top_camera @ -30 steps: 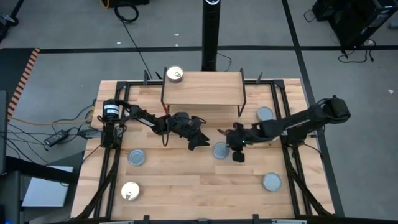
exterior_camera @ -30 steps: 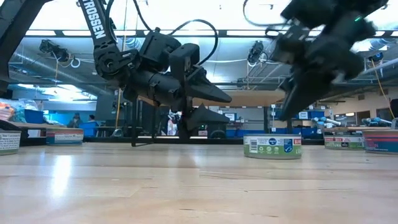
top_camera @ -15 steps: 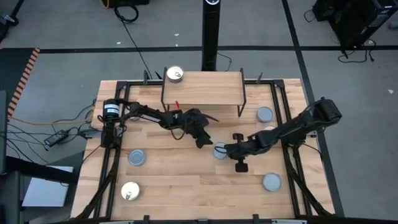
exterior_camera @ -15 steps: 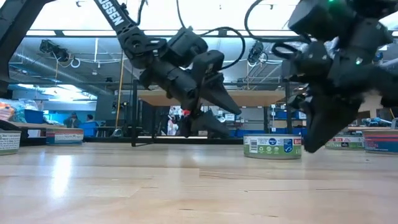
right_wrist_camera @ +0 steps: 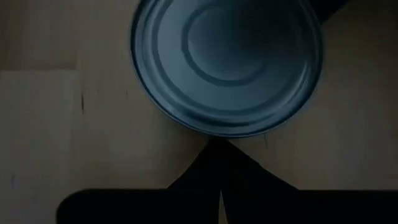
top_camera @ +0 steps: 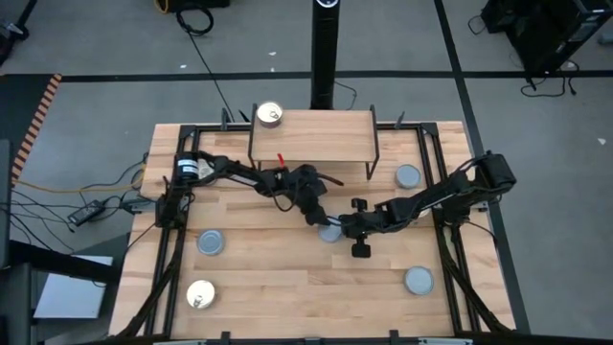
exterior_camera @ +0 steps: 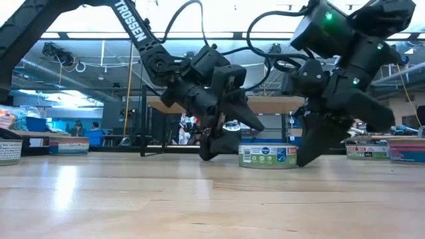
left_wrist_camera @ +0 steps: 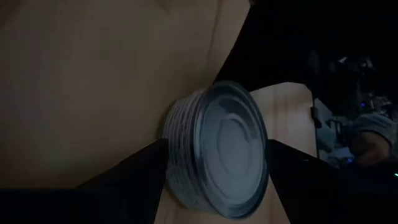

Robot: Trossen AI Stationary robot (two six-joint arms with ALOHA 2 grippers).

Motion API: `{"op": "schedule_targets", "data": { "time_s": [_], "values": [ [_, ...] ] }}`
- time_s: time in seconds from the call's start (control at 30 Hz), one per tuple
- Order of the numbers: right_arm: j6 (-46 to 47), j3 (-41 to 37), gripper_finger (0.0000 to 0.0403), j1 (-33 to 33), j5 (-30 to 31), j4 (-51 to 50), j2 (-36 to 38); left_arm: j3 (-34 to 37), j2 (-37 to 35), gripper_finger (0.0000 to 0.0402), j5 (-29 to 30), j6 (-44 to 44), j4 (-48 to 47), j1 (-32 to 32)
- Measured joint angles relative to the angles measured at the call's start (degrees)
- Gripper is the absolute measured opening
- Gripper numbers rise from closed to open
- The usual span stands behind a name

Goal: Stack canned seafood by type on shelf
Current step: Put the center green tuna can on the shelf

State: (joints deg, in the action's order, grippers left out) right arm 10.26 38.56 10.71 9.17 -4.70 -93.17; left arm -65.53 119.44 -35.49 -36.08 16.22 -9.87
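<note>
Two grippers meet at one blue-grey tin (top_camera: pixel 329 233) that sits on the tabletop (top_camera: pixel 287 287) a little in front of the shelf (top_camera: pixel 311 137), toward its right end. The left gripper (top_camera: pixel 319 219) reaches down from the shelf side with its fingers spread, one dark finger on each side of the tin; in the left wrist view the tin (left_wrist_camera: pixel 219 149) lies between those fingers (left_wrist_camera: pixel 130 174), close to both, though I cannot tell whether they press on it. In the low view this gripper (exterior_camera: pixel 222 136) tilts down at the tin's (exterior_camera: pixel 267 155) one side, and the tin stands flat on the wood, label facing the camera.

The right gripper (top_camera: pixel 356 230) comes in from the other side, just beside the same tin. In the right wrist view its fingers (right_wrist_camera: pixel 219 180) look pressed together into one dark point just short of the tin's rim (right_wrist_camera: pixel 227 62), gripping nothing. In the low view it (exterior_camera: pixel 312 143) points down at the table close against the tin.

On the shelf, one gold-lidded tin (top_camera: pixel 270 116) stands at the back left corner. Off the shelf's right end lies a blue-grey tin (top_camera: pixel 408 175). Well in front of the shelf lie a blue-grey tin (top_camera: pixel 211 241) to the left, a gold-lidded tin (top_camera: pixel 200 295) beyond it near the table's front edge, and a blue-grey tin (top_camera: pixel 419 280) to the right.
</note>
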Motion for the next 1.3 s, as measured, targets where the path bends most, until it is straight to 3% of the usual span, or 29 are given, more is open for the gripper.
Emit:
{"op": "schedule_targets", "data": {
  "time_s": [0.37, 0.6, 0.83, 1.0, 1.1, 1.3],
  "values": [
    [-0.9, -0.1, 0.0011, -0.4, 5.2, 0.9, -0.1, -1.8, 0.5, 0.024, -5.2, -0.1, 3.2, 0.5],
    [-1.0, -0.1, 0.0021, 1.5, 3.0, -4.7, 7.4, -1.8, 0.4, 0.0228, -5.0, 2.8, 0.8, -0.1],
    [0.1, -0.1, 0.0103, 7.1, 0.1, -1.2, 10.8, -1.8, 0.4, 0.0228, -4.9, 6.2, 0.1, -0.3],
    [-1.2, 0.0, 0.0156, 9.0, 1.2, 2.9, 7.1, -1.8, 0.4, 0.0228, -5.1, 9.1, -1.4, -0.3],
    [-4.4, 2.0, 0.0152, 9.6, 2.3, 2.7, 4.9, -1.8, 0.4, 0.0227, -5.1, 9.2, -2.0, -0.2],
    [-7.7, 5.0, 0.0103, 9.9, 0.8, -2.4, 4.7, -1.8, 0.3, 0.0227, -5.1, 10.2, -2.1, -0.3]
  ]
}}
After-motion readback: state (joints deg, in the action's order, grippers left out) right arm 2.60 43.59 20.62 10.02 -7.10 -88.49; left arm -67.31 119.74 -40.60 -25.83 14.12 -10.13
